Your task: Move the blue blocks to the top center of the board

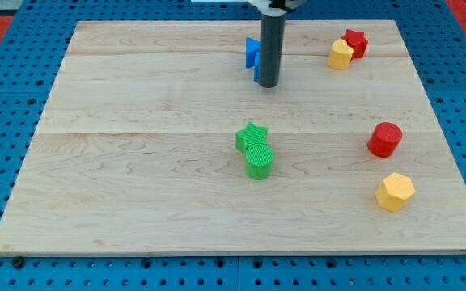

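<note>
A blue block [252,53] lies near the view's top centre of the wooden board [136,162], partly hidden behind my rod; its shape cannot be made out, and whether it is one block or two cannot be told. My tip [268,84] rests on the board just right of and below the blue block, touching or nearly touching it.
A green star [252,135] and a green cylinder [259,160] sit together at the board's centre. A red star [355,42] and a yellow block [341,54] are at the top right. A red cylinder [385,139] and a yellow hexagon [395,191] are at the right.
</note>
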